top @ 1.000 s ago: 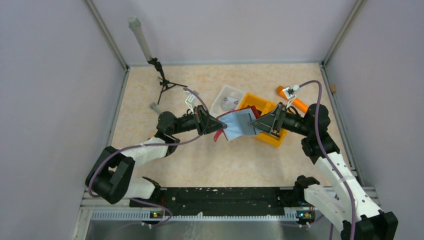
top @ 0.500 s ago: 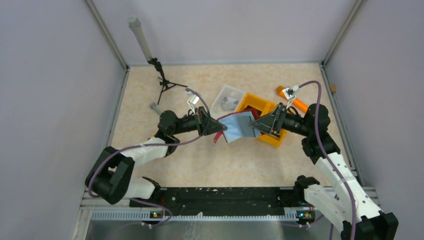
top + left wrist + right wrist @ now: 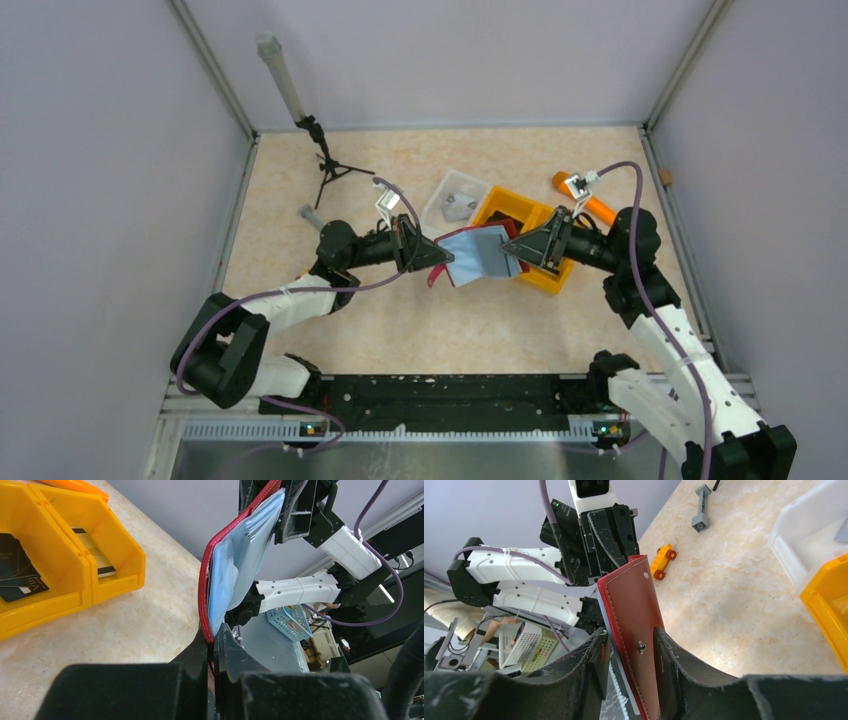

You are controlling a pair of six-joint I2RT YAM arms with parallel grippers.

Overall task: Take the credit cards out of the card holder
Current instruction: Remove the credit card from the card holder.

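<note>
The dark red card holder [image 3: 478, 252] hangs in the air between both arms, opened, its pale blue inner faces upward. My left gripper [image 3: 447, 257] is shut on its left red edge [image 3: 205, 595]. My right gripper [image 3: 631, 637] straddles the other end [image 3: 631, 605], the snap flap between its jaws, with a thin gap left at the pale leaves. Layered pale edges [image 3: 262, 517] show inside the holder; I cannot tell credit cards from sleeves there. A tan credit card [image 3: 92, 550] with a dark stripe lies in the orange tray [image 3: 120, 575], dark cards [image 3: 17, 572] beside it.
The orange two-compartment tray [image 3: 548, 278] sits under and behind the right gripper. A white tray [image 3: 455, 200] stands next to it. A small tripod [image 3: 330, 165], a grey piece [image 3: 310, 213], an orange tool [image 3: 592, 203] and a yellow toy car [image 3: 663, 560] lie on the table.
The right gripper's jaws have narrowed around the holder's end. The holder has dipped slightly on the left. Both arms have stayed nearly in place.
</note>
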